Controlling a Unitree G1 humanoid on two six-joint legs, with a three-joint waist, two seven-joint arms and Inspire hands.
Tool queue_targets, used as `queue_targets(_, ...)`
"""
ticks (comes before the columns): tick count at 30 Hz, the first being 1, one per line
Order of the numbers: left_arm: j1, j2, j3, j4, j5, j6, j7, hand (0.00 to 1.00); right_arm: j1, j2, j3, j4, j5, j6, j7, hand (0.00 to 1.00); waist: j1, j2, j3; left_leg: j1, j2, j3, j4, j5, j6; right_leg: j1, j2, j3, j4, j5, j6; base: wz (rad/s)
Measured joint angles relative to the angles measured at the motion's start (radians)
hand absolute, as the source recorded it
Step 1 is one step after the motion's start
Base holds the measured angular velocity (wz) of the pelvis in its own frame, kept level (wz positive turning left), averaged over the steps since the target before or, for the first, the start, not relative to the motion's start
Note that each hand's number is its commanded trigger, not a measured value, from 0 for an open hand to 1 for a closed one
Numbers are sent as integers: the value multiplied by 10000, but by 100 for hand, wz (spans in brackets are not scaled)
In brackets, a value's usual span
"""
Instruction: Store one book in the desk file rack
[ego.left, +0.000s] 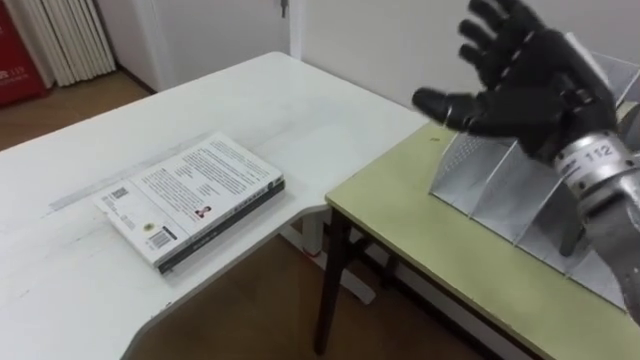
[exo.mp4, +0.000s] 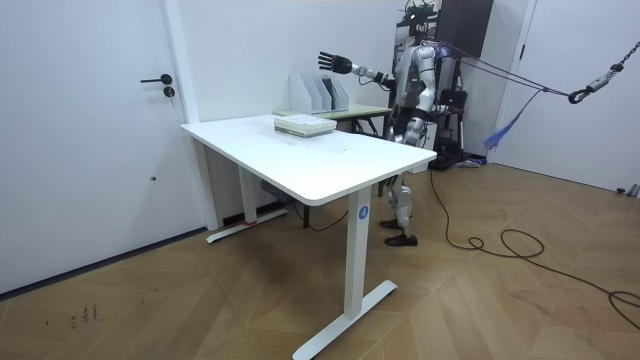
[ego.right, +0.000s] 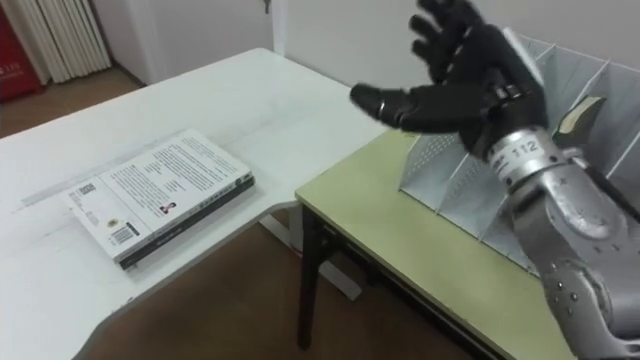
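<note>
Book (ego.left: 192, 198): flat, left of frame, on white desk (ego.left: 300, 110). File rack (ego.left: 500, 185): right, one slot holds a dark book. Right hand (ego.left: 520, 75): fingers spread, holding nothing, raised over rack

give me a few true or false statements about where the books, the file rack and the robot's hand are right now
1. The books lie flat on the white table. True.
2. The right hand is curled round a book. False: its fingers are spread and it holds nothing, raised above the file rack.
3. The file rack stands on the green desk. True.
4. A book already stands in the file rack. True.
5. The books lie near the white table's edge that faces the green desk. True.
</note>
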Motion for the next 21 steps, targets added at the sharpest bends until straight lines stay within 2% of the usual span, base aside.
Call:
queue_targets(2, -91, 124, -33, 37, 63, 93, -83, 0, 342, 0, 529, 2, -260, 10, 1139, 0, 161, -40, 8, 45, 1, -14, -4, 0, 0, 43, 0, -13, -3, 3, -4, 0)
queue_targets(4, -196, 203, -72, 37, 156, 97, -77, 0, 950, 5, 949, 140, -986, 1, 1881, 0, 368, -179, -38, 31, 1, -17, 2, 0, 0, 49, -6, -14, 1, 3, -4, 0)
queue_targets(7, -530, 362, -350, 404, 81, 181, -90, 0, 1992, 11, 1954, 850, -2685, 43, 2889, 0, 788, -311, -3, 21, -4, -6, -21, -5, -1, 35, -16, -46, 25, 9, 5, 2)
queue_targets(9, -710, 408, -516, 414, 80, 186, -87, 0, 2716, 67, 2574, 1282, -4174, 365, 3455, 0, 1057, -334, -17, 17, -7, -25, -57, -13, 7, 22, -17, -46, 27, 18, 20, 0)
queue_targets(11, -998, 377, -715, 756, 49, 174, -73, 0, 3488, 130, 3172, 1911, -5810, 566, 4260, 0, 1281, -235, 49, 6, -21, -98, -61, -23, 25, 31, -35, -85, 22, 35, 35, 0)
queue_targets(14, -1131, 298, -913, 910, -130, 177, 91, 0, 3957, 265, 3292, 3162, -7041, 693, 4546, 0, 1328, -57, 106, -43, -28, -82, -65, -29, 37, -2, -35, -16, 34, 56, 40, -1)
queue_targets(17, -1151, 220, -972, 927, -138, 165, 325, 0, 4048, 398, 3260, 4755, -7668, 682, 4309, 0, 1181, -6, 62, -47, -27, -89, -44, -28, 36, 24, -44, -78, 13, 67, 37, 0)
queue_targets(18, -1149, 212, -970, 922, -117, 163, 363, 0, 4055, 532, 3185, 5170, -7743, 666, 4216, 0, 1167, 25, 72, -40, -23, -88, -47, -27, 35, 29, -38, -78, 5, 66, 36, 0)
queue_targets(20, -1078, 92, -903, 915, -108, 145, 521, 0, 4162, 1259, 2338, 6735, -8112, 594, 3645, 0, 1060, 32, 35, -33, -21, -44, -13, -26, 33, 31, -34, -82, -14, 64, 32, 0)
queue_targets(21, -1043, 56, -848, 925, -107, 143, 529, 0, 4185, 1388, 2089, 7027, -8202, 495, 3477, 0, 1042, 53, 36, -35, -23, -29, -3, -26, 33, 34, -35, -79, -18, 62, 34, 0)
